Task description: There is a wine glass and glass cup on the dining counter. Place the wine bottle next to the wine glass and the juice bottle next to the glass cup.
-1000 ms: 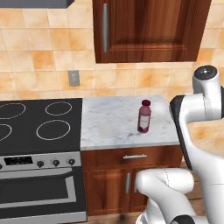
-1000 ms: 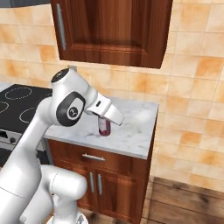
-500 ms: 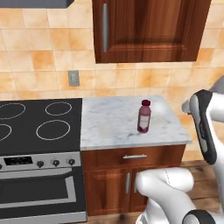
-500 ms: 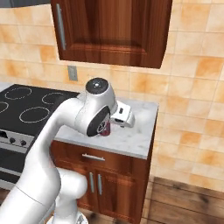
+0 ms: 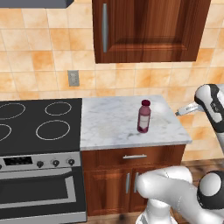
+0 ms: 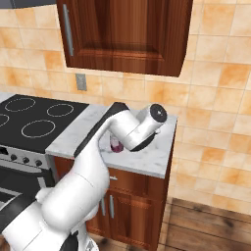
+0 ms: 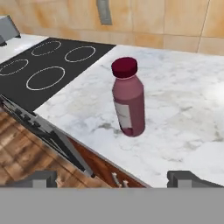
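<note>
A: Where's the juice bottle (image 5: pixel 144 116)?

B: Upright on the narrow marble worktop (image 5: pixel 113 127) by the tiled wall, right of the black stove (image 5: pixel 39 127). Maroon liquid, dark red cap, pale label. In the right base view the arm hides most of it, just the lower part (image 6: pixel 115 145) shows.

A: Gripper?

B: Gripper (image 7: pixel 117 178) sits off the worktop's front edge, aimed at the bottle (image 7: pixel 128 98). Not touching it. Fingertips (image 7: pixel 41 178) show at the bottom of the hand view, set wide apart, nothing between them, so the jaws are spread.

A: Anything else?

B: Wall outlet (image 5: pixel 73 78) on the tiles above the stove, wooden upper cabinet (image 5: pixel 148 30) over the worktop, drawer and doors under it.
</note>
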Available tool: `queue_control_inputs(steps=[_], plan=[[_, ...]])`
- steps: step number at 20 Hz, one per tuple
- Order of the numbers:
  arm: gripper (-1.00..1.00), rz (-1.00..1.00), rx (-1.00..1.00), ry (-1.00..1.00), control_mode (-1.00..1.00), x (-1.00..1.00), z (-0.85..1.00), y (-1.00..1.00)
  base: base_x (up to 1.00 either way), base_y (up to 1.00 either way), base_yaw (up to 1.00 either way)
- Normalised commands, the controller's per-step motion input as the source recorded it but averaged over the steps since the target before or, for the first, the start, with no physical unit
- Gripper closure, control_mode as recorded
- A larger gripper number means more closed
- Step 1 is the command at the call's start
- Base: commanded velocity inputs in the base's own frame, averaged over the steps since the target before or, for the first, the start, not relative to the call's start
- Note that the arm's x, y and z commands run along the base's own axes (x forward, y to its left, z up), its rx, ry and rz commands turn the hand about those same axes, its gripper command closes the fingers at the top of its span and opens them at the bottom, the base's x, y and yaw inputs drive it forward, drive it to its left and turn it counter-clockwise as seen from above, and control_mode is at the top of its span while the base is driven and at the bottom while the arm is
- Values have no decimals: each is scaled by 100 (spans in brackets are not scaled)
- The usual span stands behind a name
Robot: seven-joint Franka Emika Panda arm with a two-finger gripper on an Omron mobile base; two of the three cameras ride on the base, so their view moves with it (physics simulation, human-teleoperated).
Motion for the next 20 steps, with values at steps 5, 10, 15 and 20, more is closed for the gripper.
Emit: queue_control_inputs(steps=[5,10,15,20], plan=[[-100,40,13,-1,-100,100,-2,12,0,0,0],[-100,37,9,0,-100,68,-6,18,0,0,0],[-100,26,4,2,-100,0,-4,8,0,0,0],[-100,19,1,-16,-100,29,-17,19,0,0,0]])
